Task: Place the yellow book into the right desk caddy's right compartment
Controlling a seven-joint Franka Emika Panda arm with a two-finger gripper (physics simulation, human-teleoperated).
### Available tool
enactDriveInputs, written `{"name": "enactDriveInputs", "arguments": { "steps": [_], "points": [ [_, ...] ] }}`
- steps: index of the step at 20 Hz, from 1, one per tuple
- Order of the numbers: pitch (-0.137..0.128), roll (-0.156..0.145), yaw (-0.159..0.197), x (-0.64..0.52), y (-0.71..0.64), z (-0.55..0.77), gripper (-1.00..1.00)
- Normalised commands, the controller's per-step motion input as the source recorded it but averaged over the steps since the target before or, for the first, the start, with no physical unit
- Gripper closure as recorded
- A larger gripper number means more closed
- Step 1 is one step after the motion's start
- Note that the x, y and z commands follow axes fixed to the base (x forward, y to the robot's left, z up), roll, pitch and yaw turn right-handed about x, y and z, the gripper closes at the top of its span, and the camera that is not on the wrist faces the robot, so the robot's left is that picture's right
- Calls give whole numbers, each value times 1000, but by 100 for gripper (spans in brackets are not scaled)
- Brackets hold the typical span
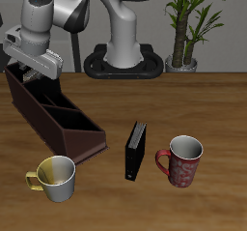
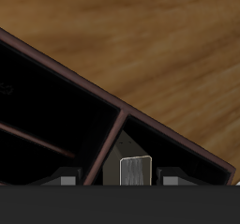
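The right desk caddy (image 1: 60, 129) is a long dark reddish-brown box running from the back of the table toward the front. My gripper (image 1: 31, 73) hangs over its farthest-back end. In the wrist view I look down past the caddy's rim (image 2: 86, 83) and a divider (image 2: 114, 141). The yellow book (image 2: 136, 170) shows as a small tan-grey rectangle down in the compartment. It sits between my gripper's (image 2: 120, 178) spread fingers (image 2: 66, 179), with a gap on each side. The exterior view mostly hides the book behind my hand and the caddy wall.
A black book (image 1: 136, 150) stands upright in the middle of the table. A red mug (image 1: 183, 160) is beside it. A yellow mug (image 1: 56, 177) sits near the front edge, just ahead of the caddy's near end. A potted plant (image 1: 188, 22) stands at the back.
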Motion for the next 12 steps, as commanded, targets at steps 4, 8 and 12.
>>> {"name": "enactDriveInputs", "arguments": {
  "steps": [4, 8, 12],
  "points": [
    [-10, -16, -14, -2, 7, 145, -100],
    [-23, -14, 2, -29, 44, 194, -100],
    [-46, 5, -2, -69, 182, 272, -100]
  ]
}}
